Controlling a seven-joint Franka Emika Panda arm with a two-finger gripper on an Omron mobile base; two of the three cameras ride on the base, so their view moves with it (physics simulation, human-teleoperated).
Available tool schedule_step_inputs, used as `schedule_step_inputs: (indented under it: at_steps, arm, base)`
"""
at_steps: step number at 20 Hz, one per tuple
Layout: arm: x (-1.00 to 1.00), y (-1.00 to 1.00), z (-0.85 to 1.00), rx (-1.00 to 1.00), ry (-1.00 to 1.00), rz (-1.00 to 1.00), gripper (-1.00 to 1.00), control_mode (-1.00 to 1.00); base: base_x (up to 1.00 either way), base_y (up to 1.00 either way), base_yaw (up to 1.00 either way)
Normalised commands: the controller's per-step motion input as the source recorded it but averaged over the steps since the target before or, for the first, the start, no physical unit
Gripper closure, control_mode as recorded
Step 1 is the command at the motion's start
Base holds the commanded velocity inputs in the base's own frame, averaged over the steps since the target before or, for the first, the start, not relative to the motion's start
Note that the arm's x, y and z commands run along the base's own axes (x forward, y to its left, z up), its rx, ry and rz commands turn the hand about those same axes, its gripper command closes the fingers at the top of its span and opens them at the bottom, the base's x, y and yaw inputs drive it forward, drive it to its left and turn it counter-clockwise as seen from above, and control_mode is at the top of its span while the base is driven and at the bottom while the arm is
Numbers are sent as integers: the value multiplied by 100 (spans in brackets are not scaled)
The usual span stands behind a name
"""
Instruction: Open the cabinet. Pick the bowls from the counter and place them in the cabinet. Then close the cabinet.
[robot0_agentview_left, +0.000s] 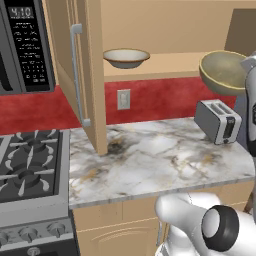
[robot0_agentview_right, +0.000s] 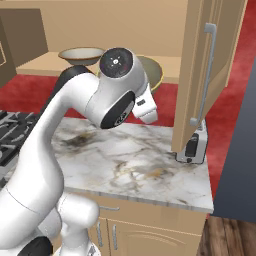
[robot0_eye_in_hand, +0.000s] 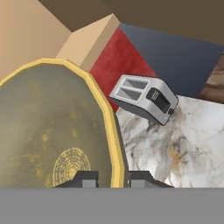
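A: Left base view first. Cabinet (robot0_agentview_left: 90, 75) stood open, left door swung out over the counter (robot0_agentview_left: 160, 160). One bowl (robot0_agentview_left: 126, 57) already sat on the bottom board inside. The second bowl (robot0_agentview_left: 225, 72) was up in the air at the right edge, tilted, at about the height of the board's front edge.

B: Anything left on the marble?

A: A toaster (robot0_agentview_left: 217, 121), no bowls. Stove (robot0_agentview_left: 30, 165) to the left, microwave (robot0_agentview_left: 25, 45) above it.

B: Right base view?

A: The arm's elbow blocked much of it. The placed bowl (robot0_agentview_right: 81, 55) showed behind it on the board; the rim of the carried bowl (robot0_agentview_right: 152, 72) peeked out to the right of the joint. Right door (robot0_agentview_right: 207, 75) hung open too, toaster (robot0_agentview_right: 192, 147) below it.

B: And the hand view, the grip?

A: Gripper (robot0_eye_in_hand: 113, 177) nearly closed, its two tips pinching the gold rim of the carried bowl (robot0_eye_in_hand: 48, 127), one inside, one outside. Toaster (robot0_eye_in_hand: 144, 98) and counter (robot0_eye_in_hand: 183, 148) lay beyond.

B: So, progress?

A: By my reckoning: opening done, first bowl stowed, second lifted but not yet set in. Left: place it, release, shut both doors.
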Motion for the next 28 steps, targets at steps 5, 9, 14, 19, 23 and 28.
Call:
schedule_step_inputs:
  at_steps: [5, 9, 14, 19, 23, 28]
  arm:
    - [37, 10, 13, 0, -3, 0, 100, -100]
    - [63, 4, 0, 0, 0, 0, 100, -100]
    - [71, 4, 0, 0, 0, 0, 100, -100]
    - [84, 6, 0, 0, 0, 0, 100, -100]
    - [80, 0, 0, 0, 0, 0, 100, -100]
    - [74, 0, 0, 0, 0, 0, 100, -100]
  base:
    - [0, 0, 0]
    - [0, 0, 0]
    - [0, 0, 0]
    - [0, 0, 0]
    - [0, 0, 0]
    - [0, 0, 0]
